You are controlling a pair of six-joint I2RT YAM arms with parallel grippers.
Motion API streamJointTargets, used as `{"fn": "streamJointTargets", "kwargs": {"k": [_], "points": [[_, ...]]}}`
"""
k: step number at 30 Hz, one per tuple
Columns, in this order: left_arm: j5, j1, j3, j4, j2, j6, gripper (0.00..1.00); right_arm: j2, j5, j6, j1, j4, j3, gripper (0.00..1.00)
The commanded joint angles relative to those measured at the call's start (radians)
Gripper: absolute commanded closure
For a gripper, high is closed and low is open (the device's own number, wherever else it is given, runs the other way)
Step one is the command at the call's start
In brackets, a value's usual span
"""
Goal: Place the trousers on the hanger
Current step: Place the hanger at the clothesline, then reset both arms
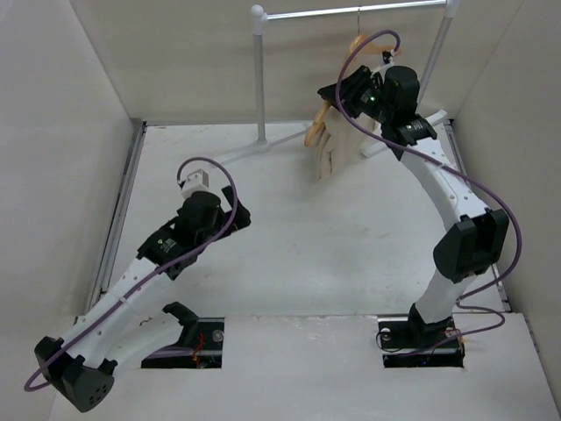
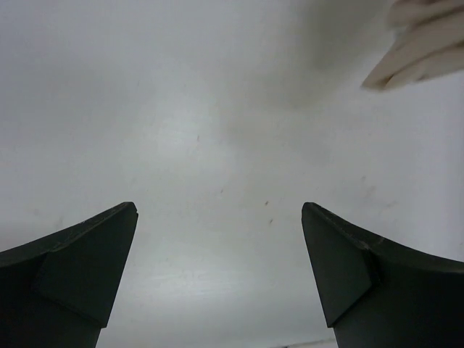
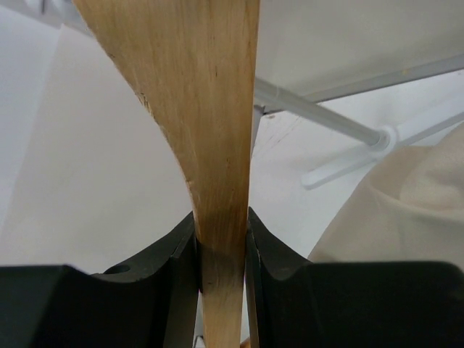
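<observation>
The tan wooden hanger (image 1: 314, 128) is up at the back right, under the rack's top bar, with the beige trousers (image 1: 337, 147) draped over it and hanging folded. My right gripper (image 1: 352, 95) is shut on the hanger's wooden arm, which the right wrist view shows pinched between both fingers (image 3: 210, 109). The trousers show as beige cloth at the right of that view (image 3: 406, 210). My left gripper (image 1: 196, 181) is open and empty over the bare table at the left; in its wrist view (image 2: 217, 275) only a corner of the trousers (image 2: 420, 51) shows at the top right.
The white metal tube rack (image 1: 260, 70) stands at the back, its top bar (image 1: 351, 11) above the hanger and its foot tubes (image 3: 319, 116) on the table. White walls enclose the table on three sides.
</observation>
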Motion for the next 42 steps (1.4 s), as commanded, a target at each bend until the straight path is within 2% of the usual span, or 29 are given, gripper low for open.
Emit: {"fn": "streamJointTargets", "kwargs": {"k": [1,8,17,20,22,26,30,31,36,42], "points": [[0.011,-0.048,-0.078,0.031,-0.087,-0.125,0.00,0.043,-0.009,-0.034,-0.026,0.073,0.185,0.89],[-0.002,-0.108,-0.156,0.074,-0.060,-0.155,0.00,0.180,-0.020,-0.027,-0.077,-0.003,0.360,0.89],[0.009,-0.106,-0.163,0.112,-0.023,-0.163,0.00,0.252,-0.023,-0.014,-0.114,-0.030,0.376,0.89],[0.009,-0.103,-0.158,0.114,-0.021,-0.166,0.00,0.254,-0.022,-0.019,-0.114,-0.033,0.359,0.86],[0.009,-0.097,-0.155,0.114,-0.023,-0.168,0.00,0.255,-0.017,-0.017,-0.114,-0.033,0.354,0.78],[0.011,-0.075,-0.140,0.109,-0.024,-0.166,0.00,0.240,-0.009,-0.024,-0.123,-0.041,0.353,0.44],[0.021,-0.049,-0.114,0.111,-0.015,-0.160,0.00,0.197,0.004,-0.040,-0.142,-0.064,0.334,0.23],[0.023,-0.043,-0.104,0.111,-0.011,-0.159,0.00,0.177,0.018,-0.050,-0.145,-0.072,0.319,0.00],[0.028,-0.028,-0.058,0.115,0.032,-0.143,0.00,0.041,0.076,-0.126,-0.155,-0.090,0.186,0.00],[0.029,-0.016,-0.008,0.097,0.138,-0.119,0.00,-0.238,0.184,-0.214,-0.163,-0.076,-0.179,0.00]]}}
